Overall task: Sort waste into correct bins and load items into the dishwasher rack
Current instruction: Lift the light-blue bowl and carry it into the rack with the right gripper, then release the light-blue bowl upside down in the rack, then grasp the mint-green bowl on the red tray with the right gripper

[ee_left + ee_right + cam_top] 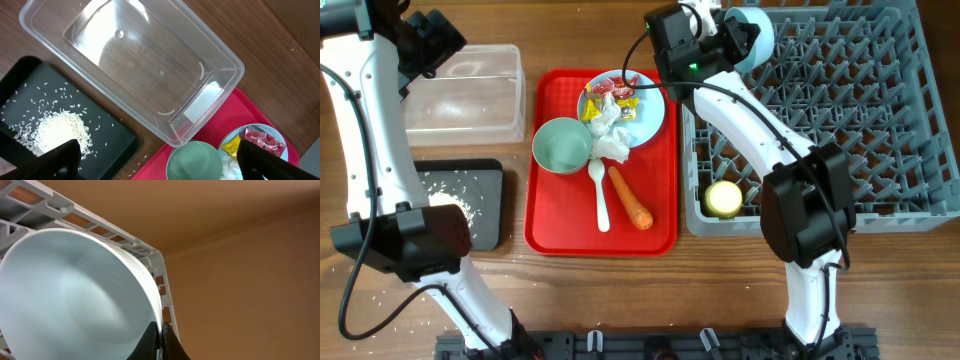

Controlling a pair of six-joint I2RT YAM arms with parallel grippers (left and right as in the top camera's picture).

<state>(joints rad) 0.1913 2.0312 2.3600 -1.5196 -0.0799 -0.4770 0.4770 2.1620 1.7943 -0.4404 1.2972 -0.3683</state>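
My right gripper [735, 40] is shut on the rim of a pale blue-green bowl [756, 32], held tilted over the far left corner of the grey dishwasher rack [840, 100]. In the right wrist view its fingertips [161, 341] pinch the bowl [75, 295] wall. A yellow cup [724, 198] sits in the rack. On the red tray [555, 235] lie a second bowl [561, 145], a blue plate [648, 112] with wrappers [620, 92] and tissue [608, 135], a white spoon [600, 195] and a carrot [630, 198]. My left gripper [157, 152] hangs open above the clear tub [135, 65] and the black tray [107, 132].
Rice [57, 131] lies heaped in the black tray, with stray grains on the wood beside it. The clear tub [465, 90] holds nothing visible. In the left wrist view the second bowl [195, 160] and the red wrapper [262, 140] show at the bottom edge.
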